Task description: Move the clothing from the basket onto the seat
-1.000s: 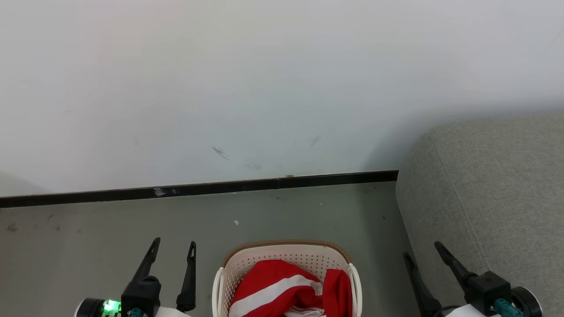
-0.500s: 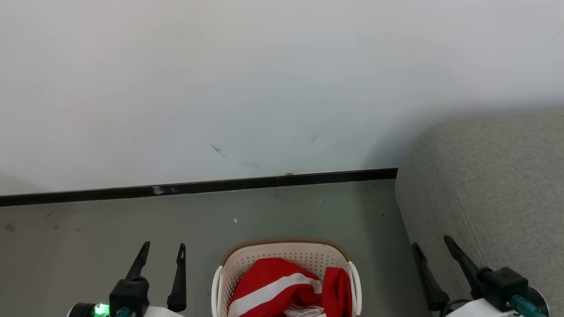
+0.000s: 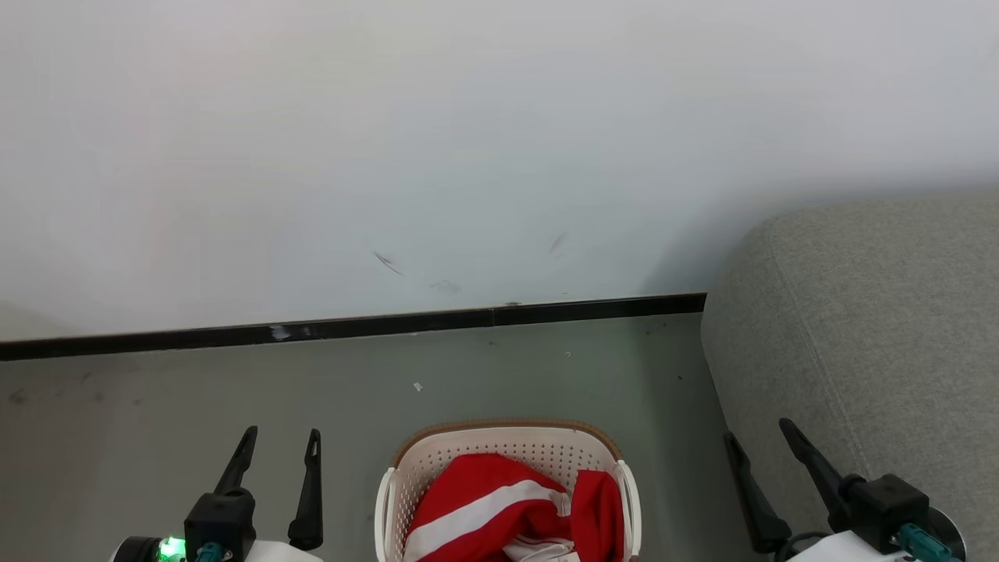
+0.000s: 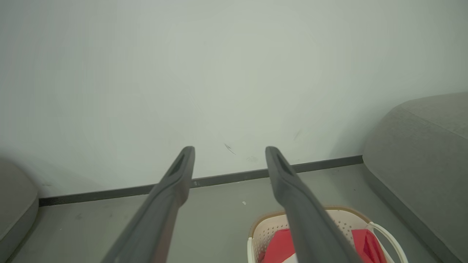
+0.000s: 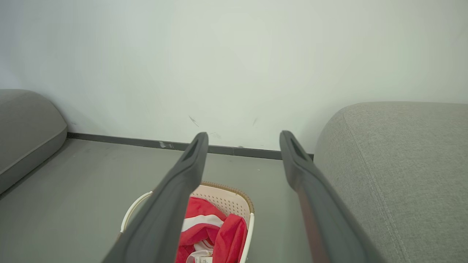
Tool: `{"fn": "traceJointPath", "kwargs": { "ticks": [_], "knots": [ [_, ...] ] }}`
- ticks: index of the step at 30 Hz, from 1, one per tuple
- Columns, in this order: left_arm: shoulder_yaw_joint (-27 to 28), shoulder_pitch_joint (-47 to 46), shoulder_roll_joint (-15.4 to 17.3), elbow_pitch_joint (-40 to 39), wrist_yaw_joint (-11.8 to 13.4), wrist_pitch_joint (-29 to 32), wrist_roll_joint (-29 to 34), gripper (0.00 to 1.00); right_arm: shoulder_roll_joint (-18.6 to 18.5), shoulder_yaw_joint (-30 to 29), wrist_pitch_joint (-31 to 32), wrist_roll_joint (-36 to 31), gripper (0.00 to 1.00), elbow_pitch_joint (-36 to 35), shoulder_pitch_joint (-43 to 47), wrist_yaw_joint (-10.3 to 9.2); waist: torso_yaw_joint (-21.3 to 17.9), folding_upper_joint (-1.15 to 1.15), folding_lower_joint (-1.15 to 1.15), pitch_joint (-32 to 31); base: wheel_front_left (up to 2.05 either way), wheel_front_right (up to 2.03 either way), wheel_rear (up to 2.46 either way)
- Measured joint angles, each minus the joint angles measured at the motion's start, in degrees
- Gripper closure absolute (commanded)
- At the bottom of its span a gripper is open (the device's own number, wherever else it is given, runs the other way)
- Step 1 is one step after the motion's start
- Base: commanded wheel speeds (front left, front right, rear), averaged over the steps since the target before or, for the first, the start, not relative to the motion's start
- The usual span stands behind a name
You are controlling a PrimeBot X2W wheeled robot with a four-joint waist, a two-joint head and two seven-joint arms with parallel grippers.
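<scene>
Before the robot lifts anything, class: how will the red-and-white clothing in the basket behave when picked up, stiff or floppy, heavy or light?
The clothing lies crumpled in folds, so it will probably sag from wherever it is pinched. It looks thin, so likely light. It is bunched inside the basket, so one fold may drag more cloth along.

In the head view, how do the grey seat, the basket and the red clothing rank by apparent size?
1. seat
2. basket
3. clothing, lying inside the basket
All three run off the picture's edge; only visible parts are compared.
</scene>
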Motion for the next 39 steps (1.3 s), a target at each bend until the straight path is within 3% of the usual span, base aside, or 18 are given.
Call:
{"fn": "traceJointPath", "kwargs": {
  "ticks": [17,39],
  "knots": [
    [-1.27,-0.37,2.03,2.94,-1.55,0.02,1.13,0.0,-0.01,-0.03,0.0,0.33,0.0,-0.42,1.36,0.0,0.01,0.0,-0.01,1.49,0.0,0.0,0.0],
    [-12.29,-9.73,-0.19,15.22,-8.58,3.82,5.91,0.0,0.07,-2.26,-0.01,-0.82,0.0,-5.57,2.32,0.0,-1.15,0.0,-0.01,7.14,0.0,0.0,0.0]
  ]
}}
